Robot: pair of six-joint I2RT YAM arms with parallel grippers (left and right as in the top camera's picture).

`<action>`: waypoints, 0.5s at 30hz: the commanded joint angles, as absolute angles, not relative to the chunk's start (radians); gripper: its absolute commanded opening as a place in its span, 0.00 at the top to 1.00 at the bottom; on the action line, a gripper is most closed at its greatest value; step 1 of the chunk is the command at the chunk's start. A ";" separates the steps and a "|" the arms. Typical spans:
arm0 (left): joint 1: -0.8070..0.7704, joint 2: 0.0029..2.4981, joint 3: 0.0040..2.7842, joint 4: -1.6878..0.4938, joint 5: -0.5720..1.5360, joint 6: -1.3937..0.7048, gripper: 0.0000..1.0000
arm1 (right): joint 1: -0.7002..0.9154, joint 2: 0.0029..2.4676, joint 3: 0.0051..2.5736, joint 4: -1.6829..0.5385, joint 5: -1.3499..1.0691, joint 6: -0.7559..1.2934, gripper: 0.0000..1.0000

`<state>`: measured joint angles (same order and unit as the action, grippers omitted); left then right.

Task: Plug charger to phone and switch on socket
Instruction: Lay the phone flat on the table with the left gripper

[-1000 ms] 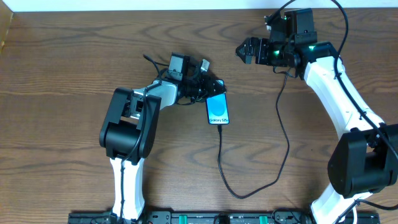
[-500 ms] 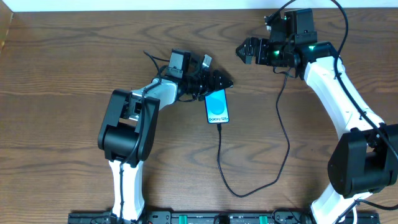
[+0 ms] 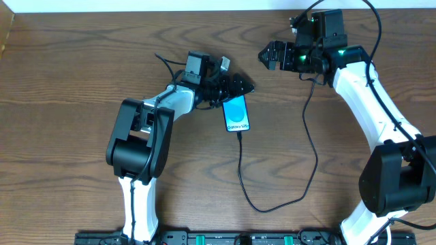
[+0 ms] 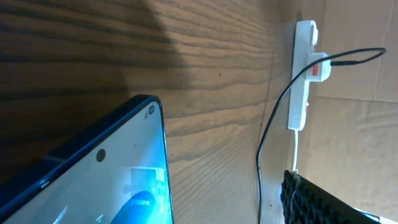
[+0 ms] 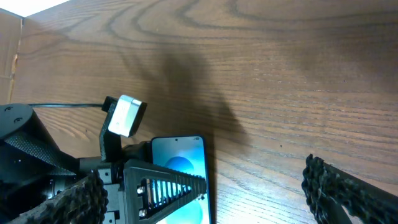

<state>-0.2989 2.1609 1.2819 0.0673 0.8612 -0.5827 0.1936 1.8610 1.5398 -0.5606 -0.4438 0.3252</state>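
The phone [image 3: 236, 113] lies flat with its blue screen up, and it also fills the lower left of the left wrist view [image 4: 93, 180]. The charger [image 3: 310, 146], a thin black cable, meets the phone's near end, loops toward the front edge and runs back up under my right arm. My left gripper [image 3: 236, 88] stands open at the phone's far end, and one ribbed finger [image 5: 168, 186] reaches over the screen. The socket [image 4: 303, 74], white with a red mark, shows in the left wrist view. My right gripper [image 3: 268, 55] hovers open and empty to the phone's upper right.
A small white block [image 5: 126, 116] on my left wrist sits just beyond the phone. The cable's loop [image 3: 262, 211] lies near the table's front edge. The socket's white cord [image 4: 295, 149] trails from the strip. Bare wood spreads to the left.
My left gripper has opened and let go of the phone's far end. The phone has shifted slightly toward the back of the table. The right arm has not moved.
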 commanded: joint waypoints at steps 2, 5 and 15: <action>-0.309 2.202 1.261 0.030 0.686 -0.577 0.14 | 0.190 1.840 1.551 -0.562 -0.436 0.318 0.01; -0.314 2.202 1.261 0.030 0.686 -0.577 0.14 | 0.190 1.840 1.551 -0.562 -0.436 0.318 0.01; -0.316 2.201 1.261 -0.001 0.628 -0.647 0.14 | 0.191 1.840 1.551 -0.562 -0.436 0.318 0.01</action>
<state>-0.3141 2.1540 1.2926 0.0498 0.7998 -0.6075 0.1936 1.8610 1.5398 -0.5606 -0.4438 0.3252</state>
